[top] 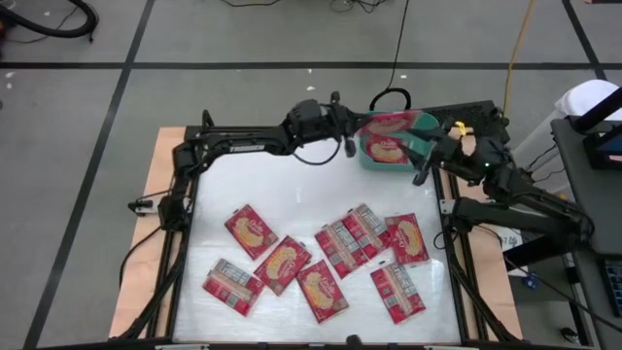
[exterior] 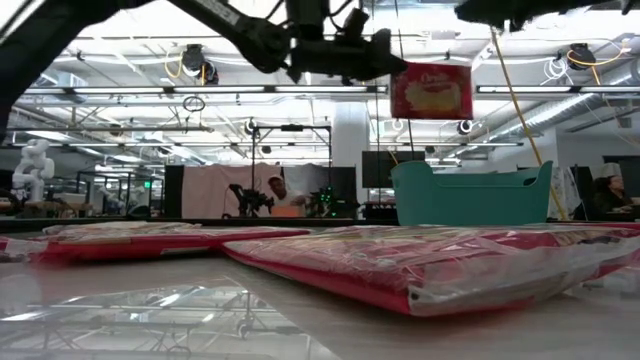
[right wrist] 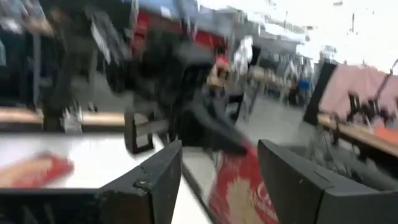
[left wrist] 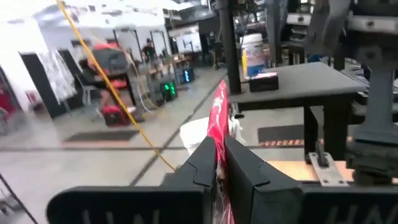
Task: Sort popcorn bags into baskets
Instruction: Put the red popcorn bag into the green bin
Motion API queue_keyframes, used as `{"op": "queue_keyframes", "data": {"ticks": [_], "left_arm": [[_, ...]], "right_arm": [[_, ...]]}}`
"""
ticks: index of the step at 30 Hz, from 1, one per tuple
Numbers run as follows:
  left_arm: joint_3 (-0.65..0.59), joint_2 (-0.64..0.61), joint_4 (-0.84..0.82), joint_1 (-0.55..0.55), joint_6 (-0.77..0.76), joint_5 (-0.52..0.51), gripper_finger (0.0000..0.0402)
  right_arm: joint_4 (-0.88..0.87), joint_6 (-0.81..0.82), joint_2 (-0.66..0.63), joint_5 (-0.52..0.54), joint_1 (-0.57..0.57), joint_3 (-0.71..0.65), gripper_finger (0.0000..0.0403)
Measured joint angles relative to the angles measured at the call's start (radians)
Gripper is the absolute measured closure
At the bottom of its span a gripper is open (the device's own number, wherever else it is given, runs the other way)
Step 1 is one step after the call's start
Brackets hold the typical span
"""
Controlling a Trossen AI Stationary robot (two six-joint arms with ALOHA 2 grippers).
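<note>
Glossy film popcorn bags (top: 322, 290) (crinkled), plastic basket (exterior: 470, 196)

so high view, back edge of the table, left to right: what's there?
left gripper shut on a popcorn bag → teal basket beneath that bag → open right gripper.

Held packet (top: 388, 124) above tub (top: 420, 158)
</note>
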Motion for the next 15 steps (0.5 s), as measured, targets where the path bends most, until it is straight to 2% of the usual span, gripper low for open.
{"op": "queue_keyframes", "data": {"ticks": [4,8,15], "left_arm": [[0.174,0.082,-0.146,0.010,-0.034,0.007,0.0384],[0.295,0.168,-0.198,0.028,-0.092,0.000,0.0381],[0.372,0.273,-0.204,0.028,-0.172,0.009,0.0375]], "right_arm": [[-0.113,0.016,-0.007,0.049,0.033,0.000,0.0202],[-0.190,0.048,-0.008,0.057,0.053,0.000,0.0202],[-0.225,0.050,-0.010,0.057,0.061,0.000,0.0202]]}}
